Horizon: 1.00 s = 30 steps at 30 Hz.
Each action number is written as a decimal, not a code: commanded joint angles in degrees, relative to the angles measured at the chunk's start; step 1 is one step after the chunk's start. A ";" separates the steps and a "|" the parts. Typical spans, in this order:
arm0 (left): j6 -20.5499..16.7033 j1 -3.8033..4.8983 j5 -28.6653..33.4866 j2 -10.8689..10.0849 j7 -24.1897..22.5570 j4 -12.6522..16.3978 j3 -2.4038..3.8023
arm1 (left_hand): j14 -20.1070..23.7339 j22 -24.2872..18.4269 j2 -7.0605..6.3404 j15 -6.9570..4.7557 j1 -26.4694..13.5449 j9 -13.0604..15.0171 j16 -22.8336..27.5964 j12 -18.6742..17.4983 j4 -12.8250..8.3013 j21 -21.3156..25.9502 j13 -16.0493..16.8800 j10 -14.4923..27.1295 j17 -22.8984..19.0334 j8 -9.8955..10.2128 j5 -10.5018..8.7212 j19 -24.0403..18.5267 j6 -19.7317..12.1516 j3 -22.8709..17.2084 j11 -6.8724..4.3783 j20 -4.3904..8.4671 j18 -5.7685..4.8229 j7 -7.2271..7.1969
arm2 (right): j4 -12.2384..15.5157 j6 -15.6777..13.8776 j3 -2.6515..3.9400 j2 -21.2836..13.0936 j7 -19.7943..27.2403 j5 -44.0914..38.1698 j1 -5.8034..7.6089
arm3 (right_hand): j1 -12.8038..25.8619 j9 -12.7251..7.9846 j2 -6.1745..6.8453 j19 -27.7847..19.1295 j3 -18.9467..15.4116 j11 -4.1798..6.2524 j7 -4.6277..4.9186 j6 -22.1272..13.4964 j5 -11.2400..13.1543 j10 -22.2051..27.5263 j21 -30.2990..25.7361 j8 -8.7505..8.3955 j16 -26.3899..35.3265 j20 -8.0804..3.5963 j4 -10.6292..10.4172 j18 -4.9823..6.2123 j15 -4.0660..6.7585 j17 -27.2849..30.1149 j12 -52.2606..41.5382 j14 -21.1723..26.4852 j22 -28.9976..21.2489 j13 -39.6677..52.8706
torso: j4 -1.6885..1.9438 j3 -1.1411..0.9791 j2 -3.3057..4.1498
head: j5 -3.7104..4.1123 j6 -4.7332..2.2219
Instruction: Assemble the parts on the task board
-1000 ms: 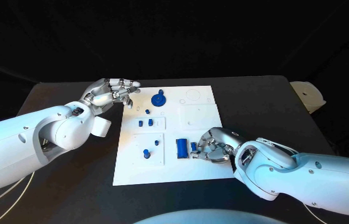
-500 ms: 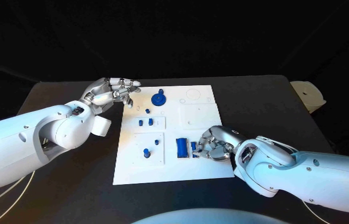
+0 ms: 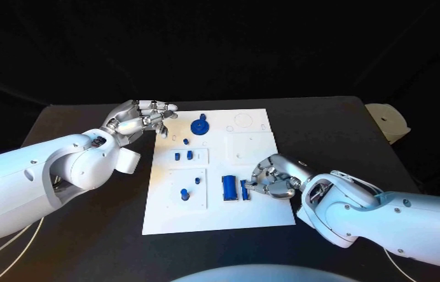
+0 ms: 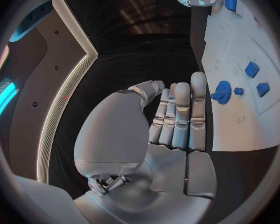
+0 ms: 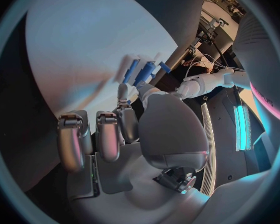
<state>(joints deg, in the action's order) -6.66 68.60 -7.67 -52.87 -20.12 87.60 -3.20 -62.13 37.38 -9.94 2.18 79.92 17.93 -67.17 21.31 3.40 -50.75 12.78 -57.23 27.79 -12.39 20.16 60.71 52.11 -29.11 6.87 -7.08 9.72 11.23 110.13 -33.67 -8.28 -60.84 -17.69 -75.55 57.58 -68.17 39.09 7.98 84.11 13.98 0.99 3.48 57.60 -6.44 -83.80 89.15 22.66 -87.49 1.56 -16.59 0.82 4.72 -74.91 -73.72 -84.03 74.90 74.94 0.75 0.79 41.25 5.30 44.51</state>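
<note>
Board point(image 3: 247, 152) sits mid-table, long edge running away from the robot; assembly looks partly done at best. Gear point(image 3: 200, 126) is seated near the far left corner with a small peg point(image 3: 203, 115) just beyond it. Two small blocks point(image 3: 184, 155) stand in the left-middle panel, two more small pieces point(image 3: 190, 188) in the near-left panel. Flat bar point(image 3: 228, 187) and narrower piece point(image 3: 245, 189) lie loose side by side near the board's centre-right, which I read as not yet placed. The right-hand panels and the round outline at the far right look unfilled, so most seating is probably left. Right hand point(image 3: 273, 180) hovers over the board's right edge just beside the narrower piece, fingers curled in, holding nothing as far as I can see; the right wrist view shows the two blue pieces just past its fingertips point(image 5: 123, 91). Left hand point(image 3: 139, 118) is off the board at its far left corner, fingers straight and side by side, thumb curled across, empty. Likely next: right hand draws back empty, leaving both loose pieces on the board.
</note>
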 commanded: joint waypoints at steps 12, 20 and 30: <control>-3.74 -2.03 6.01 2.93 -6.93 -4.83 -0.32 | 6.08 -5.48 -1.41 0.73 -2.79 0.23 8.59 -0.31 3.28 9.12 -1.73 0.51 -4.99 -0.92 -0.44 -3.64 -1.27 2.62 0.06 -0.96 0.81 -0.73 | -15.68 2.97 0.29 5.06 33.46 50.61 7.46 | -12.52 -2.78 -0.42 -17.22 1.38 -5.36 5.40 -9.51 -1.77 25.52 -68.15 -5.47 38.34 4.51 0.12 9.54 -5.05 31.18 46.94 15.54 -13.54 -21.55 | -0.20 1.55 -3.37 | 0.79 -4.58; -6.81 -2.99 9.78 7.09 -10.54 -12.03 -0.29 | 14.44 -21.43 -1.82 5.37 -1.72 -0.54 36.29 -8.90 5.90 33.41 -8.31 -0.17 -15.25 -1.00 -1.70 -12.82 -3.52 2.41 2.58 -6.95 0.36 -0.60 | -30.74 7.40 1.30 13.37 39.01 62.90 9.42 | -13.99 -8.77 0.91 -25.88 7.37 -8.73 7.18 -9.32 -0.82 26.16 -85.59 -9.17 63.80 9.71 0.45 9.60 -10.03 43.29 63.11 28.32 -34.47 -48.38 | 0.00 1.61 -5.10 | 0.36 -8.57; -10.18 -3.53 10.70 12.26 -12.07 -18.94 -0.13 | 18.85 -31.25 -1.00 8.57 -0.54 -3.09 50.73 -16.91 6.17 46.27 -9.18 2.40 -19.51 1.50 -1.63 -14.38 -5.49 5.04 5.16 -9.58 -0.13 -1.95 | -40.62 11.30 1.72 19.49 41.26 66.33 9.71 | -13.43 -13.04 0.24 -27.31 7.66 -9.96 7.78 -7.57 -0.59 24.46 -85.55 -12.97 75.30 11.56 1.47 9.74 -11.65 52.00 68.78 27.31 -50.94 -64.14 | 0.60 0.89 -5.76 | -1.41 -9.60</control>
<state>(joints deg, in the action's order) -14.38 65.10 1.58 -40.89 -29.75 68.96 -3.40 -43.60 6.23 -10.73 10.87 78.85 14.88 -16.63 4.55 9.56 -4.61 3.64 -55.20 8.36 -11.06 18.75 46.47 46.98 -24.34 12.21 -16.41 9.71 9.37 69.87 -26.13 -6.58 -41.53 20.62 -12.17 67.30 -81.83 26.13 8.68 56.78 21.64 -9.00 11.26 49.76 -7.21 -58.88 3.87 9.88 -12.36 12.94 -15.37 9.76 -6.85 -23.09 -5.08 -56.32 24.29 11.07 1.13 1.96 35.70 4.38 35.00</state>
